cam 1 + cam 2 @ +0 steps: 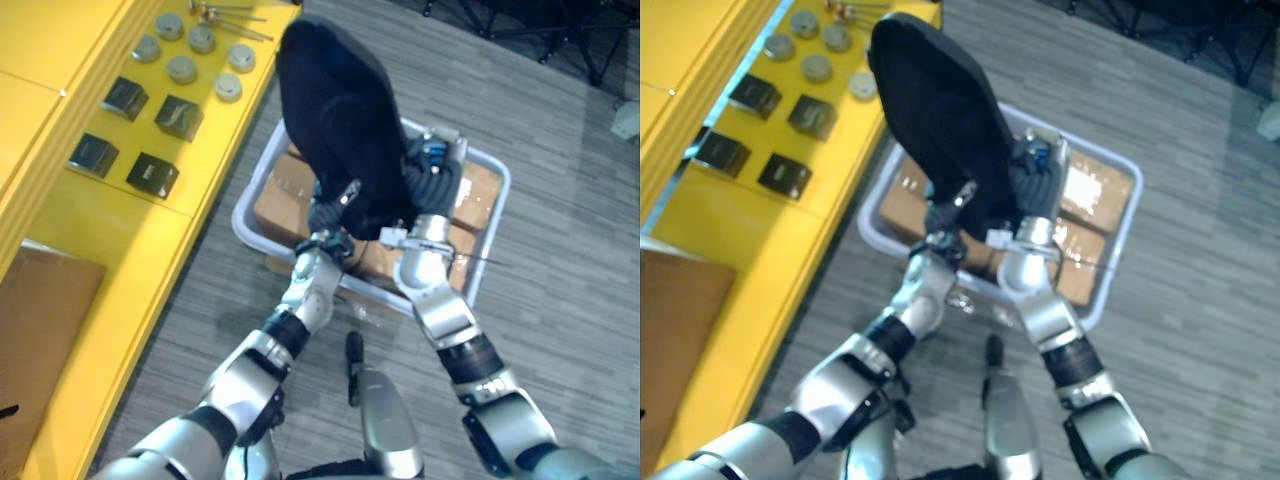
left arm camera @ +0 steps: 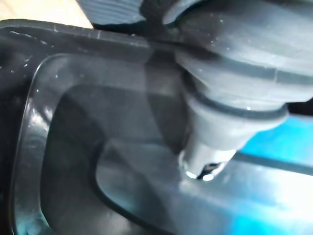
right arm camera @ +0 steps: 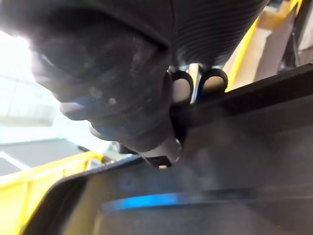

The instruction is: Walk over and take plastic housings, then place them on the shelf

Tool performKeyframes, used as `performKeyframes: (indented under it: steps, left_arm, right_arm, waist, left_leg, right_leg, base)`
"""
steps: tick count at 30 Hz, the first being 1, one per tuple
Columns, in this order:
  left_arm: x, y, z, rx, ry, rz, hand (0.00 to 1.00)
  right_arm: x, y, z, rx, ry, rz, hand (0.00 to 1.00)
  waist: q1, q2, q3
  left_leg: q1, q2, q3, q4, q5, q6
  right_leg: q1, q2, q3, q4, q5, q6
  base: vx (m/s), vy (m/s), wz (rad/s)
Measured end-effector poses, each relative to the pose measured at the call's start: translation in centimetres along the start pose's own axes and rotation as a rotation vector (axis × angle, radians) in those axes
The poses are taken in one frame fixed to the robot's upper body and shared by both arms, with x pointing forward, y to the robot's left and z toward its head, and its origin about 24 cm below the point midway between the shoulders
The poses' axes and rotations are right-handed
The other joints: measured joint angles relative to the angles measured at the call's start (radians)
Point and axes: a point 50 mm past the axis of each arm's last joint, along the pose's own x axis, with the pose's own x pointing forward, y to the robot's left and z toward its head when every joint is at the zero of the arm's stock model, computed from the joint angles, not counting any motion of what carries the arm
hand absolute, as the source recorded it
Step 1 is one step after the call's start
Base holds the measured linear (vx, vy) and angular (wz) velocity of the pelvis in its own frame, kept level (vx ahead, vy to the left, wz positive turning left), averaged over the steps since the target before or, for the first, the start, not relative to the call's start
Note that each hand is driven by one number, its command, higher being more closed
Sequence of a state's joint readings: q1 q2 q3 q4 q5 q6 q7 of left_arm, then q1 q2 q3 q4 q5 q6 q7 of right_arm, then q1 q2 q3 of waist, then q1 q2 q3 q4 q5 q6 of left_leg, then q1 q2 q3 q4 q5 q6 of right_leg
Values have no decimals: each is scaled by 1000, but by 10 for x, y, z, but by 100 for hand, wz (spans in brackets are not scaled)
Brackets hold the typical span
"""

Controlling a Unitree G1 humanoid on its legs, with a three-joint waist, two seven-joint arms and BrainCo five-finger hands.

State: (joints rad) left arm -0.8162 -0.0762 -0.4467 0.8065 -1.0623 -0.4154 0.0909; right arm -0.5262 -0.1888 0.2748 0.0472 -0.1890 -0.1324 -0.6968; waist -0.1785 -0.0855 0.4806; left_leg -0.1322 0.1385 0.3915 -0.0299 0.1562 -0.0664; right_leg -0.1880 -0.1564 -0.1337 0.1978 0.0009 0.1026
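I hold a large black plastic housing (image 1: 340,110) tilted up in front of me, above a grey bin (image 1: 497,210). My left hand (image 1: 328,213) grips its lower edge from the left, and in the left wrist view the thumb (image 2: 230,112) presses on the housing's glossy inner face (image 2: 98,147). On the housing's right side, my right hand (image 1: 432,178) holds it. The right wrist view shows the hand (image 3: 112,88) with its dark fingertips curled over the housing's rim (image 3: 234,161). The housing hides most of both hands' fingers in the eye views.
The bin holds brown cardboard boxes (image 1: 280,200) and stands on the grey floor beside a yellow shelf (image 1: 100,250) on my left. On that shelf lie small black boxes (image 1: 178,117), grey round parts (image 1: 182,68), thin metal rods (image 1: 230,15) and a brown board (image 1: 40,330).
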Motion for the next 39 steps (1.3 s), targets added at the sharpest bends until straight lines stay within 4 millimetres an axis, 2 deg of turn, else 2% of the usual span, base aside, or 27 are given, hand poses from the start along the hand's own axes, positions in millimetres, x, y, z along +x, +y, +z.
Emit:
performKeyframes:
  steps: [5,8,9,11,12,14,16,19,22,25,26,27,30,31,33,34,36,37,38,39]
  left_arm:
    - [-15,14,-10,-3,16,25,100]
    - [-26,20,0,77,-60,34,100]
    - [-29,22,6,162,-94,44,100]
    - [-32,19,12,219,-143,56,100]
    - [-37,20,18,253,-192,86,100]
    - [-46,25,26,329,-264,164,100]
    - [-50,32,32,415,-314,253,100]
    - [-54,39,42,535,-386,366,100]
    - [-56,40,54,648,-451,429,100]
    - [-58,37,68,808,-542,459,100]
    - [-58,36,71,833,-561,463,100]
    - [-60,36,80,856,-610,496,100]
    - [-69,42,92,860,-665,536,100]
    - [-80,48,99,860,-692,558,100]
    - [-95,54,103,847,-713,572,100]
    - [-112,58,105,816,-727,579,100]
    - [-131,59,105,749,-722,549,100]
    - [-146,58,104,720,-718,527,100]
    - [-158,59,102,700,-704,514,100]
    - [-163,61,101,699,-694,514,100]
  right_arm:
    - [-21,-8,-14,98,85,87,0]
    - [-45,-24,-30,147,188,90,0]
    - [-56,-30,-36,184,232,95,0]
    - [-62,-38,-36,229,245,93,0]
    - [-64,-42,-33,290,239,98,0]
    - [-59,-51,-22,388,190,84,0]
    - [-52,-59,-10,483,125,74,0]
    - [-43,-71,12,585,-13,68,0]
    - [-37,-82,28,592,-112,50,0]
    - [-32,-96,36,575,-176,-7,0]
    - [-31,-100,38,572,-190,-27,0]
    - [-29,-113,42,550,-225,-92,0]
    - [-34,-130,39,497,-213,-173,0]
    - [-44,-142,29,452,-146,-222,0]
    - [-60,-151,16,418,-45,-266,0]
    - [-79,-156,1,415,73,-316,0]
    - [-103,-158,-18,382,224,-361,0]
    - [-126,-159,-31,374,340,-400,0]
    - [-146,-161,-40,400,433,-450,0]
    - [-154,-161,-43,419,468,-470,0]
  waist:
    - [6,0,0]
    - [19,0,-20]
    - [26,-1,-41]
    - [30,0,-50]
    - [32,2,-84]
    - [34,10,-148]
    - [43,14,-183]
    - [57,40,-231]
    - [57,66,-255]
    - [57,76,-288]
    - [57,78,-294]
    - [55,83,-308]
    - [53,86,-322]
    - [53,86,-334]
    - [53,89,-343]
    - [53,91,-346]
    - [53,92,-347]
    - [54,93,-347]
    - [54,97,-353]
    - [55,99,-353]
  left_leg:
    - [43,-8,0,-21,0,0]
    - [64,-14,0,-48,1,-2]
    - [67,-15,-3,-49,1,-2]
    - [84,-19,-17,-49,0,-1]
    - [84,-23,-20,-50,0,-1]
    - [90,-29,-23,-51,0,-1]
    - [118,-31,-23,-51,-1,-1]
    - [135,-29,-25,-57,-5,-3]
    - [149,-31,-24,-59,-6,-2]
    - [151,-29,-23,-59,-7,-2]
    - [150,-30,-23,-59,-7,-2]
    - [150,-30,-22,-59,-7,-2]
    - [150,-30,-22,-59,-7,-2]
    - [150,-30,-23,-60,-7,-2]
    - [148,-30,-23,-60,-7,-3]
    - [147,-30,-24,-60,-8,-3]
    - [145,-30,-25,-60,-10,-7]
    - [141,-30,-25,-60,-14,-11]
    - [130,-30,-29,-60,-15,-12]
    - [128,-31,-30,-60,-15,-12]
  right_leg:
    - [38,-4,-4,-4,-7,4]
    - [54,-5,-8,-16,-9,8]
    - [66,-7,-17,-24,-9,8]
    - [100,-11,-32,-39,-9,9]
    - [106,-15,-42,-48,-8,11]
    - [131,-19,-54,-75,-3,18]
    - [171,-19,-59,-96,-2,20]
    - [196,-16,-65,-110,-1,23]
    - [217,-17,-71,-125,4,28]
    - [227,-14,-71,-147,19,30]
    - [228,-13,-71,-153,22,32]
    - [230,-14,-70,-163,26,33]
    - [231,-14,-70,-175,26,30]
    - [231,-13,-70,-179,26,30]
    - [230,-13,-70,-181,26,29]
    - [230,-13,-70,-184,26,29]
    - [229,-14,-71,-188,26,29]
    - [229,-14,-74,-192,26,29]
    - [224,-15,-81,-195,26,29]
    - [224,-16,-83,-196,26,29]
  base:
    - [4,4,1]
    - [28,14,3]
    - [68,11,16]
    - [79,17,20]
    - [67,20,14]
    - [84,15,13]
    - [76,13,7]
    - [16,5,3]
    - [-39,32,1]
    - [-46,28,-4]
    - [-35,27,-4]
    - [0,0,0]
    - [0,0,0]
    - [0,0,0]
    - [21,0,0]
    - [35,-1,-1]
    - [17,0,0]
    - [34,2,9]
    - [36,3,11]
    - [39,5,8]
